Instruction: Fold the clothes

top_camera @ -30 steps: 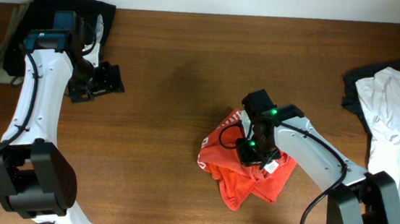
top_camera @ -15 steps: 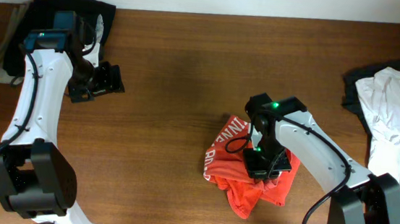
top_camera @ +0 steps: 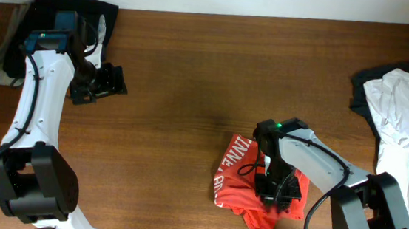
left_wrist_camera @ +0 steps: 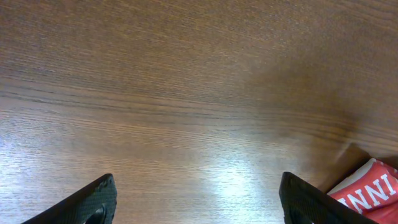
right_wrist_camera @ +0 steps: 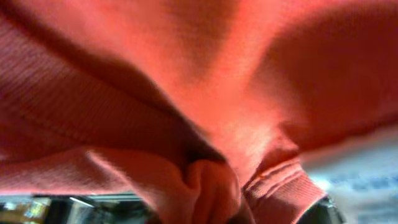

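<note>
The clothes in hand are a crumpled red-orange T-shirt [top_camera: 237,183] with white lettering, lying right of centre near the table's front. My right gripper [top_camera: 278,186] is pressed down into its right part. In the right wrist view the red-orange T-shirt [right_wrist_camera: 199,93] fills the frame, and a bunched fold with a ribbed hem sits between the jaws; the cloth hides the fingers, so their state is unclear. My left gripper [top_camera: 102,83] hovers open and holds nothing at the far left. It looks over bare wood, its fingertips wide apart [left_wrist_camera: 196,182]. A corner of the T-shirt [left_wrist_camera: 373,193] shows at that view's right edge.
A heap of white clothes [top_camera: 405,110] over a dark garment lies at the right edge. A pile of dark and olive clothes [top_camera: 58,9] sits at the back left corner, behind the left arm. Brown wooden table [top_camera: 192,91] lies between the two arms.
The right gripper has moved toward the front right, and the red-orange T-shirt has slid along with it. The left arm has not moved.
</note>
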Controlling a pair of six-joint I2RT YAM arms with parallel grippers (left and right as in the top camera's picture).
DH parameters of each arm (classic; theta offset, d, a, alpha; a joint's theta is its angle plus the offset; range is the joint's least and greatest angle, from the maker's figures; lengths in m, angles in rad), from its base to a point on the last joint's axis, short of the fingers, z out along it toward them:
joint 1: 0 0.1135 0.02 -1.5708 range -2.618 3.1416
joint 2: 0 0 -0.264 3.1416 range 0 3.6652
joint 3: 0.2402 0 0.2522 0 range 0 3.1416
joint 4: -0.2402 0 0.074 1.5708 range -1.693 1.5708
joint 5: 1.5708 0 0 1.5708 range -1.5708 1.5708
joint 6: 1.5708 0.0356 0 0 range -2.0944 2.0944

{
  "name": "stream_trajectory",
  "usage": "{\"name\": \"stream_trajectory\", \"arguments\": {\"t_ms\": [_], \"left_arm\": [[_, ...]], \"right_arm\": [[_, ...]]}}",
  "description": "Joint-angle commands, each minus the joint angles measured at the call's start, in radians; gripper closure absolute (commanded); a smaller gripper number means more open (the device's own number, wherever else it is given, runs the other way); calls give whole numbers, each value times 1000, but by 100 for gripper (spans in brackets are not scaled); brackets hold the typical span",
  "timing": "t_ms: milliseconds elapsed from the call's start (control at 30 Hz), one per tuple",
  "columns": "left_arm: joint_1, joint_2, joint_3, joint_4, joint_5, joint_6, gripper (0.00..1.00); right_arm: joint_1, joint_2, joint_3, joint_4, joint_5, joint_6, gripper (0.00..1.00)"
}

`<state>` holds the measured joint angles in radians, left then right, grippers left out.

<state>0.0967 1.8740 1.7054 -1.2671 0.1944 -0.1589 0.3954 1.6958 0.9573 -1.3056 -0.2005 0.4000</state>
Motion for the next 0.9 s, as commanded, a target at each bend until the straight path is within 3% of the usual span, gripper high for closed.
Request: {"name": "stream_trajectory", "arguments": {"t_ms": [0, 33, 200, 233, 300, 400, 600, 767, 867], "left_arm": [[2, 7, -7, 3, 11, -5, 16], [2, 7, -7, 3, 11, -5, 16], [2, 7, -7, 3, 33, -5, 13], [0, 7, -7, 6, 47, -5, 13], [-10, 7, -7, 21, 66, -5, 6], [-44, 8, -7, 57, 80, 18, 3], [-166, 32, -14, 71, 99, 18, 1], [-252, 107, -55, 108, 142, 17, 1], [-278, 163, -72, 140, 249, 26, 1]], "right_arm": [[3, -14, 12, -43, 93, 74, 41], [2, -14, 21, -72, 141, 103, 21], [2, -27, 122, -127, 165, 126, 11], [2, -33, 147, -127, 168, 126, 1], [2, -46, 207, -126, 180, 127, 1], [-17, -73, 337, -119, 225, 132, 1], [-221, -79, 557, -113, 235, -8, 1], [-342, -68, 517, -85, 145, -113, 1], [-353, -67, 429, -68, 144, -108, 12]]}}
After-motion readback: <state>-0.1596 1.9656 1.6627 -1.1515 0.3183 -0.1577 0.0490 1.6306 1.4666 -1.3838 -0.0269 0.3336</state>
